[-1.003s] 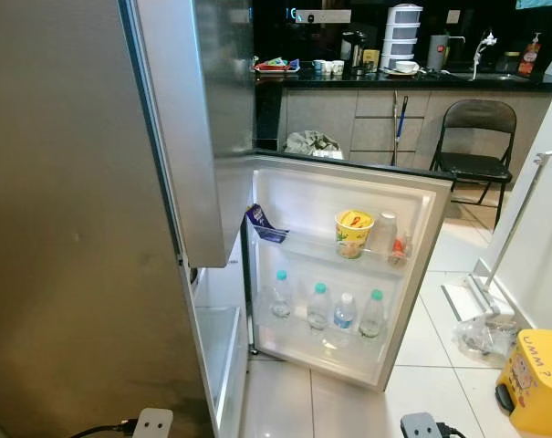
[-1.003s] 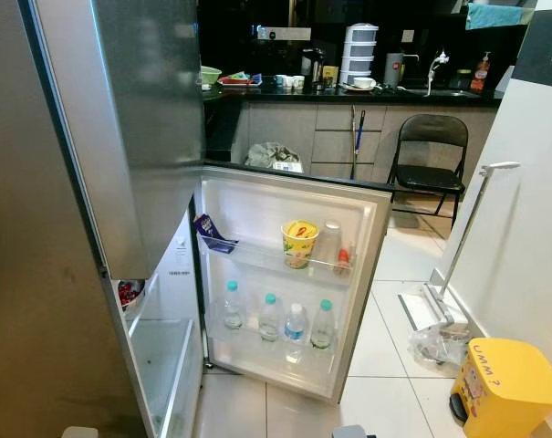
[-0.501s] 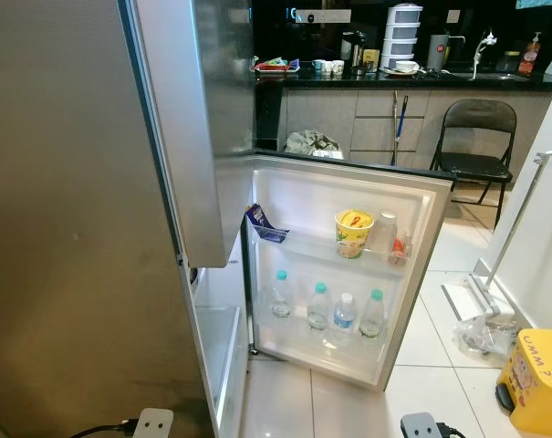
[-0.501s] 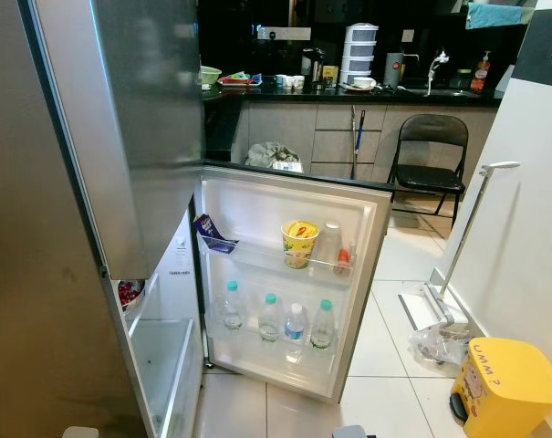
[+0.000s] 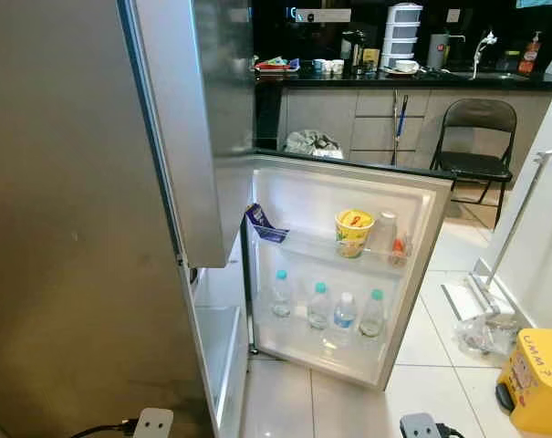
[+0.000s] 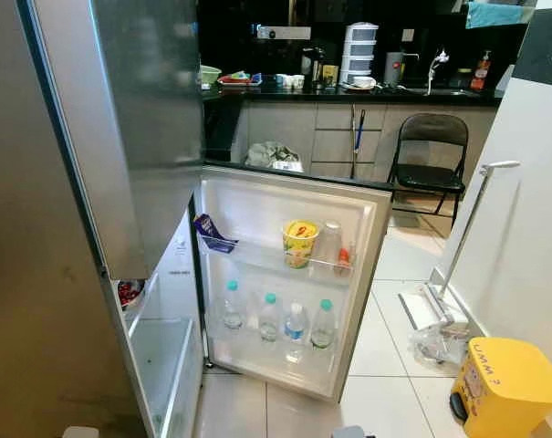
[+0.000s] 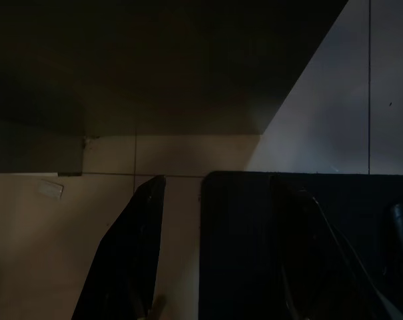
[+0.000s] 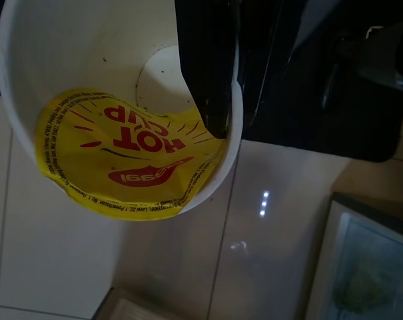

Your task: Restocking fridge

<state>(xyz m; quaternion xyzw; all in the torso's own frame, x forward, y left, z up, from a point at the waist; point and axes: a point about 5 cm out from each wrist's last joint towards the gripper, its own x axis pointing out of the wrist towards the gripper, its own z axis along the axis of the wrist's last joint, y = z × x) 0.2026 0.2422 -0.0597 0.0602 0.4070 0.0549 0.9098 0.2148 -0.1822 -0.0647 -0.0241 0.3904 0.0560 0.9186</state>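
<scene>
The right gripper (image 8: 218, 100) hangs low over the tiled floor (image 8: 68, 267) and has hold of a noodle cup (image 8: 131, 157), white with a yellow lid; one black finger (image 8: 208, 67) presses along the cup's side, and the other cannot be made out. The left gripper (image 7: 214, 247) hangs idle in shade above the floor, its two dark fingers (image 7: 131, 253) spread apart with nothing between them.

The fridge (image 5: 75, 228) stands close ahead, its grey side wall nearest. Its lower door (image 6: 285, 274) is swung wide open. On the door's bottom shelf four water bottles (image 6: 276, 319) stand in a row. On the shelf above them sit a blue packet (image 6: 212, 233) at the hinge end, a second yellow noodle cup (image 6: 300, 243) near the middle, and a clear jar (image 6: 328, 245) with a small red-topped bottle (image 6: 344, 260) just beside it. Right of the door, a yellow bin (image 6: 504, 383) stands on the floor. Beyond the fridge, a black folding chair (image 6: 431, 155) stands before a dark kitchen counter (image 6: 348, 91).
</scene>
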